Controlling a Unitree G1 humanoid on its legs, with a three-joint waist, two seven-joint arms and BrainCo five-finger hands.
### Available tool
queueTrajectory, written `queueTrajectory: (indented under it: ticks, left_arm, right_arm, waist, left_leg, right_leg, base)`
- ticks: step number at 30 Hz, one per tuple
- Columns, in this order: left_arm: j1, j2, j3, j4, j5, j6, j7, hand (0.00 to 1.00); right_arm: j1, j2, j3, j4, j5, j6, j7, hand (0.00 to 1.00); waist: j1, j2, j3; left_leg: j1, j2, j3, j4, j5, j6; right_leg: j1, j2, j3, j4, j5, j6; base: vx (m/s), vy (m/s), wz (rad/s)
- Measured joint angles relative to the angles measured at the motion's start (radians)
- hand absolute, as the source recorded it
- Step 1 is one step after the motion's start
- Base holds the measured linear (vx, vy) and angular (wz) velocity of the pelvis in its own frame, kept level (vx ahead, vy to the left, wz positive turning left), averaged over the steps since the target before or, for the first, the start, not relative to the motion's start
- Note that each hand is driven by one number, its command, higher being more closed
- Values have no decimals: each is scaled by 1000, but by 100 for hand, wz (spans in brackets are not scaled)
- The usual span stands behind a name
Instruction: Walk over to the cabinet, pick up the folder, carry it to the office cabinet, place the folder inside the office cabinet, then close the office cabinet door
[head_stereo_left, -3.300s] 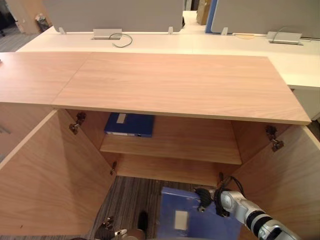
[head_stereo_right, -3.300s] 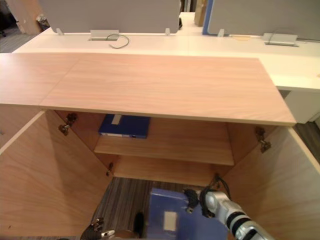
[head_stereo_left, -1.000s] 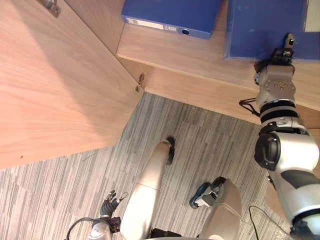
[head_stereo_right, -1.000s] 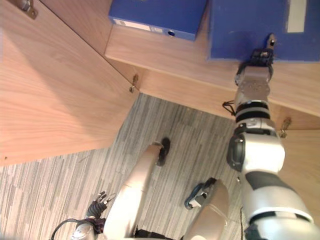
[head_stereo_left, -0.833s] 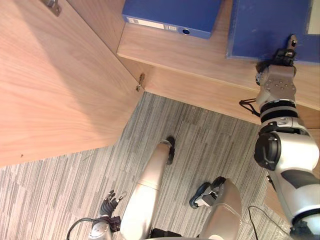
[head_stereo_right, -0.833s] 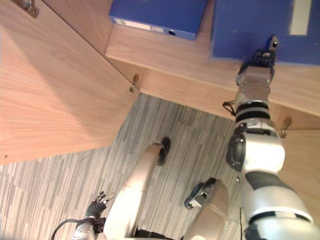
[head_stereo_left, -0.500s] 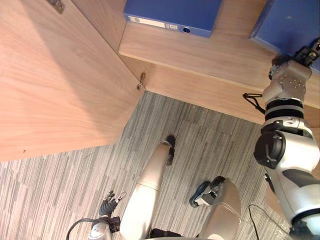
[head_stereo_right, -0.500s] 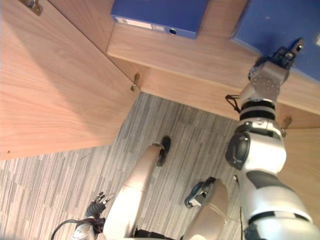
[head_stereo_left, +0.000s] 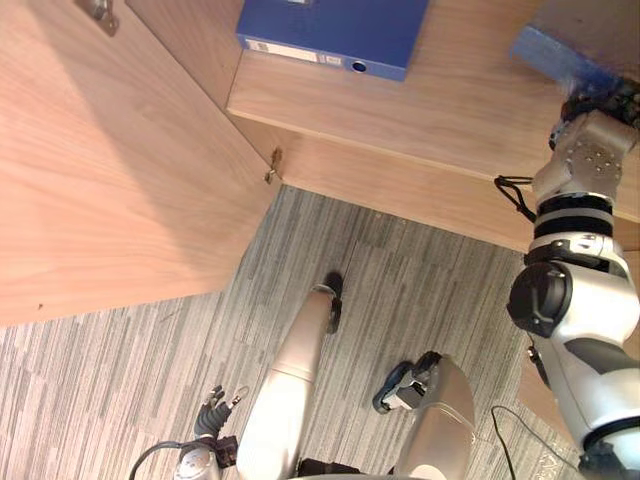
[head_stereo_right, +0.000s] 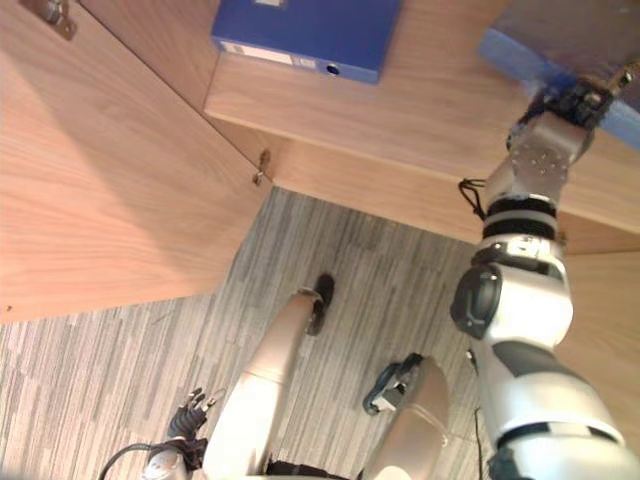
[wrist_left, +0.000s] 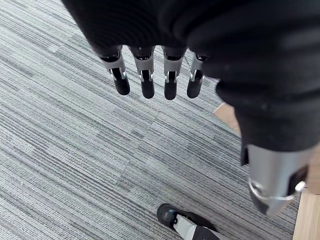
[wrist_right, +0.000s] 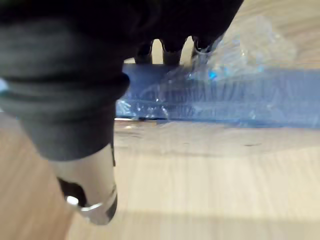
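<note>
1. Hard to see: the folder (head_stereo_right: 540, 55) is cut off at the top right corner of the head views, so just its near blue edge and a strip of cover show. The right hand (head_stereo_right: 570, 100) is right up against that near edge. Up close the folder (wrist_right: 240, 95) is wrapped in crinkly clear plastic, and I honestly can't tell whether that hand is gripping it or just resting on it.
2. The left hand (wrist_left: 147, 80) hangs low over the grey striped carpet (wrist_left: 75, 140), fingers straight and relaxed, holding nothing.
3. Containers: the office cabinet (head_stereo_left: 190, 40) stands open, its door (head_stereo_left: 110, 180) swung out to the robot's left with a hinge (head_stereo_left: 271, 167) at the inner corner. The folder lies on the wooden shelf (head_stereo_left: 450, 100) inside, at an angle. A second folder (head_stereo_left: 335, 30), also blue, lies flat on the same shelf well to its left, spine facing out.
4. Writing: that second folder has a white label (head_stereo_left: 290, 50) on its spine plus a round hole next to it. The print is too small to read.
</note>
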Motion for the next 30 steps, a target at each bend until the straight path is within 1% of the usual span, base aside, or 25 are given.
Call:
queueTrajectory:
  ticks: [1,2,3,5,6,8,9,11,12,13,14,15,16,17,18,19,20,22,23,24,25,27,30]
  left_arm:
    - [0,0,0,1,0,-1,4,0]
    - [0,0,0,1,0,-3,7,0]
    - [0,0,0,2,0,-6,8,0]
    - [-2,0,3,6,-1,-16,16,0]
    - [-2,0,3,7,-1,-17,16,0]
    - [-3,1,4,7,-7,-22,18,0]
    - [-3,1,5,7,-10,-23,18,0]
    - [-3,2,5,9,-12,-29,18,0]
    - [-4,3,5,9,-12,-30,18,0]
    - [-4,4,5,11,-12,-32,18,0]
    - [-4,5,5,11,-12,-38,18,0]
    - [-4,5,5,10,-12,-40,18,0]
    - [-4,5,4,9,-12,-45,18,0]
    - [-4,5,3,6,-13,-49,18,0]
    - [-4,5,2,5,-13,-50,19,0]
    - [-4,6,0,5,-13,-52,18,0]
    - [-4,7,-1,5,-13,-52,18,0]
    - [-4,9,-5,4,-13,-60,18,0]
    - [-4,9,-5,4,-13,-61,18,0]
    - [-4,9,-5,4,-14,-64,16,0]
    - [-4,9,-5,4,-14,-64,16,0]
    - [-6,8,-13,3,-17,-66,15,0]
    - [-5,13,-24,-9,-17,-65,15,0]
  right_arm:
    - [0,-2,14,1,-37,19,0,0]
    - [0,-13,54,6,-90,48,0,0]
    - [0,-18,74,7,-113,63,0,0]
    - [-8,-26,140,18,-208,117,3,0]
    - [-10,-26,151,19,-221,126,5,0]
    - [-32,-28,210,40,-282,159,18,0]
    - [-39,-29,230,52,-294,166,23,0]
    - [-46,-36,313,86,-401,222,50,0]
    - [-47,-37,338,100,-431,237,60,0]
    - [-50,-38,390,127,-500,271,80,0]
    - [-60,-41,445,159,-591,317,109,0]
    - [-67,-44,478,179,-629,336,124,0]
    - [-77,-51,530,209,-687,369,149,0]
    - [-78,-59,570,228,-749,388,163,0]
    - [-78,-62,586,237,-788,397,169,0]
    - [-78,-69,613,256,-886,411,181,0]
    - [-78,-73,629,264,-922,417,184,0]
    - [-78,-96,664,271,-1072,429,205,0]
    - [-78,-102,665,272,-1096,431,210,0]
    - [-78,-120,664,286,-1148,433,226,0]
    - [-78,-121,664,290,-1159,434,227,0]
    - [-78,-125,665,309,-1240,442,246,0]
    - [-78,-147,666,336,-1290,457,262,0]
  waist:
    - [-1,0,0]
    - [-2,-2,0]
    - [-2,-3,0]
    - [-2,-8,0]
    - [-2,-9,-1]
    - [-5,-15,0]
    - [-6,-15,0]
    - [-6,-20,0]
    - [-7,-21,0]
    - [-10,-24,-1]
    - [-15,-24,0]
    - [-17,-25,0]
    - [-17,-25,0]
    - [-13,-26,0]
    - [-12,-26,0]
    - [-11,-26,0]
    - [-12,-26,0]
    - [-13,-27,0]
    - [-13,-27,0]
    - [-13,-27,0]
    - [-14,-27,0]
    - [-19,-27,0]
    - [-16,-27,0]
  left_leg:
    - [1,3,0,0,0,0]
    - [4,6,0,-2,1,-1]
    - [5,7,1,-3,1,-1]
    - [12,9,2,-8,4,-4]
    - [14,10,2,-10,5,-5]
    - [16,12,0,-24,15,-9]
    - [16,13,-1,-28,17,-10]
    - [24,20,-2,-45,25,-12]
    - [28,21,-1,-49,26,-13]
    - [34,23,-1,-58,31,-14]
    - [36,25,0,-67,36,-15]
    - [36,26,0,-72,39,-14]
    - [37,30,1,-82,44,-12]
    - [40,35,3,-90,47,-9]
    - [41,37,4,-92,48,-9]
    - [47,38,6,-97,48,-8]
    - [50,37,7,-98,49,-7]
    - [57,38,10,-110,53,-3]
    - [57,39,11,-112,54,-2]
    - [59,40,13,-114,55,0]
    - [60,40,13,-115,55,0]
    - [65,42,18,-127,61,1]
    - [69,41,19,-147,72,0]
  right_leg:
    - [0,3,0,-2,1,-1]
    - [0,5,0,-4,4,-3]
    - [0,5,0,-4,5,-4]
    - [3,6,1,-4,5,-5]
    - [3,6,1,-4,5,-5]
    - [0,10,1,-10,9,-13]
    - [0,12,0,-13,12,-17]
    - [2,22,0,-27,21,-20]
    - [4,23,0,-30,22,-21]
    - [6,25,0,-37,27,-22]
    - [5,26,-1,-43,31,-23]
    - [4,28,-2,-48,36,-32]
    - [3,32,-3,-57,44,-41]
    - [3,37,-3,-67,50,-47]
    - [4,38,-3,-71,53,-49]
    - [9,38,-3,-77,55,-52]
    - [13,38,-3,-80,56,-52]
    - [16,38,-3,-90,63,-54]
    - [16,39,-3,-91,64,-54]
    - [16,38,-2,-92,66,-54]
    - [16,39,-2,-93,67,-54]
    - [15,39,0,-102,73,-56]
    - [13,40,-2,-113,80,-57]
  base:
    - [-30,2,-12]
    - [-25,1,-8]
    - [-25,0,-6]
    - [0,0,0]
    - [-33,-21,0]
    - [0,0,0]
    - [0,0,0]
    - [-24,-15,-7]
    - [-23,-14,-7]
    - [-26,-12,-5]
    - [-28,-10,-4]
    - [-35,-3,-6]
    - [-37,5,-8]
    - [-35,9,-10]
    - [-25,18,-9]
    - [-17,17,-4]
    - [-22,21,-3]
    - [-20,9,-2]
    - [-47,16,-3]
    - [-41,11,-2]
    - [-42,9,-4]
    - [-42,7,-4]
    - [-43,2,0]
